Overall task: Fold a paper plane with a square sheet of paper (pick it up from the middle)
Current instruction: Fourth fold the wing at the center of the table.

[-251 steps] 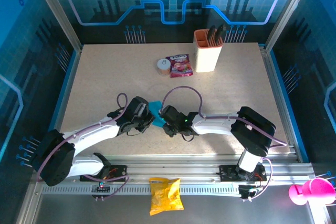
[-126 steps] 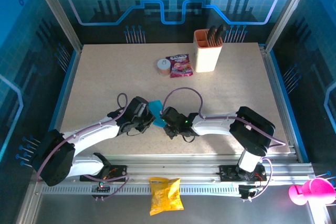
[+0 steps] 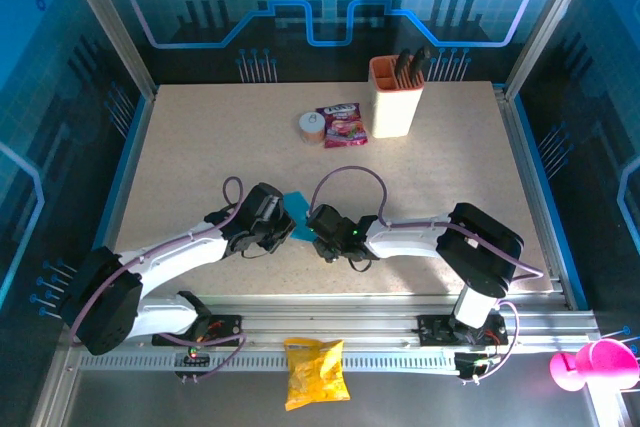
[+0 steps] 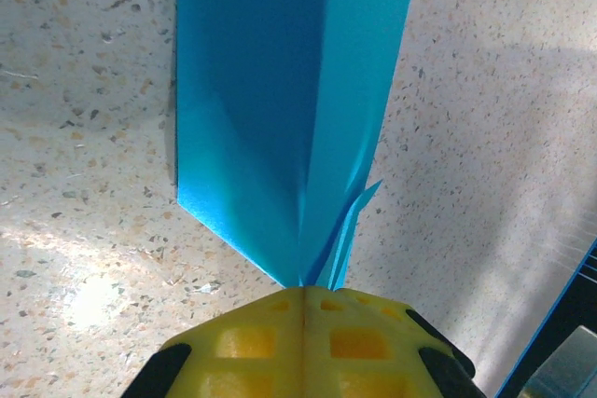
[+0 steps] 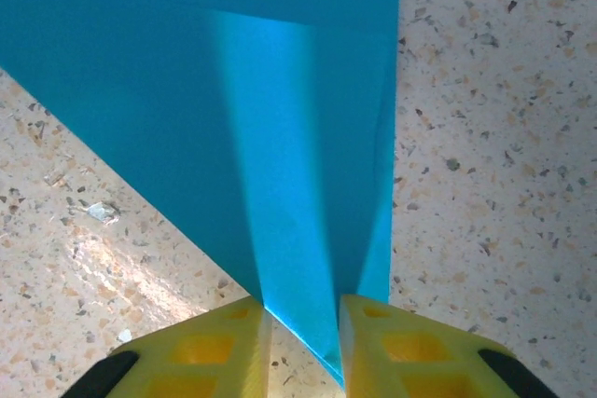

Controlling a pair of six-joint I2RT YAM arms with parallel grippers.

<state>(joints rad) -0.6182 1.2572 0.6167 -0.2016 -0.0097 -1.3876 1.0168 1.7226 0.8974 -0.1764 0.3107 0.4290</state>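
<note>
Between the yellow fingers of the left gripper [image 4: 303, 294], pressed tight together, a creased edge of the blue paper [image 4: 270, 90] is pinched. The right gripper [image 5: 303, 309] has its fingers a little apart around a folded corner; whether they bite I cannot tell. The partly folded paper sits at the front middle of the table [image 3: 200, 137]. An uneven pull or twist could tear the paper, slip it free or skew the crease. Both arms reach low and inward, wrists nearly meeting.
</note>
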